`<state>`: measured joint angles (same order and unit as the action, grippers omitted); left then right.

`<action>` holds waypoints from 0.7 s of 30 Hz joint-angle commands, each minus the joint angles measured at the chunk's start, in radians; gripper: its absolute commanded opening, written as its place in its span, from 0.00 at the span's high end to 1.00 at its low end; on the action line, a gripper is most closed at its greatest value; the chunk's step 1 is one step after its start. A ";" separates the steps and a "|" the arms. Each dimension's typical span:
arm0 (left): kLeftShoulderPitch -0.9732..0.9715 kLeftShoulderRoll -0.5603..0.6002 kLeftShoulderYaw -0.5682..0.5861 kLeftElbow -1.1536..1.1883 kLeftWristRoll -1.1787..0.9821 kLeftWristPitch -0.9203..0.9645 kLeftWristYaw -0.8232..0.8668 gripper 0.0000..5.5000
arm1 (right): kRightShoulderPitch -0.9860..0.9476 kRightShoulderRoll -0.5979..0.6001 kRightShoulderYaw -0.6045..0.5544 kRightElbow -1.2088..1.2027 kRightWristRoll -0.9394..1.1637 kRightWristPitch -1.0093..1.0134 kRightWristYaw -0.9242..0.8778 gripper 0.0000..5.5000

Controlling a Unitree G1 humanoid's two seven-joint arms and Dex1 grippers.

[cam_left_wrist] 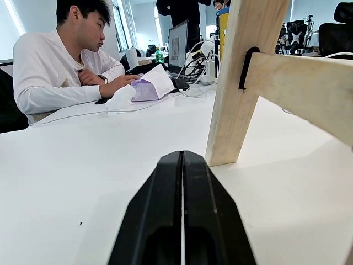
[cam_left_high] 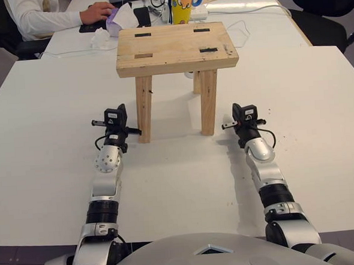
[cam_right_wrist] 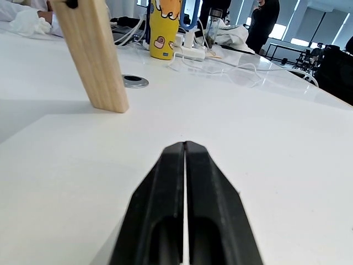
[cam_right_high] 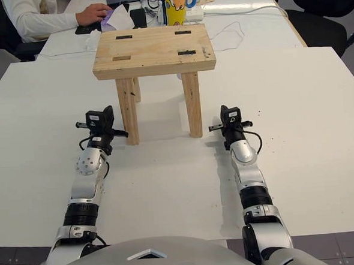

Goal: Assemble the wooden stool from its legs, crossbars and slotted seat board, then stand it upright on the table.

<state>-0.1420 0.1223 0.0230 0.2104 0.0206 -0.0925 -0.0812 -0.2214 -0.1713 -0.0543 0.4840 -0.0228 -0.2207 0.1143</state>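
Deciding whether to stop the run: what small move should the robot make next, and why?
Probably just draw both arms back. The stool already stands upright on the table, and the left gripper and right gripper lie shut and empty either side of it.

place: looks like an office-type lab to us | desks: we see white tables (cam_left_high: 321, 129) butted together | gear: laptop (cam_left_wrist: 177, 47), tangled cables (cam_right_wrist: 231, 69), yellow mug (cam_right_wrist: 165, 30), cable grommet (cam_right_wrist: 134, 81) in the desktop | seating: black office chairs (cam_left_high: 322, 6) | backdrop: big bright windows (cam_right_wrist: 300, 41)
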 commanded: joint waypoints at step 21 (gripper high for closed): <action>-0.031 0.002 0.011 0.043 -0.003 -0.020 0.003 1.00 | -0.042 0.013 -0.010 0.040 0.006 -0.027 -0.020 1.00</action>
<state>-0.1560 0.1231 0.0307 0.2489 0.0201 -0.1102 -0.0786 -0.2471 -0.1647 -0.0606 0.5163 -0.0229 -0.2401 0.1019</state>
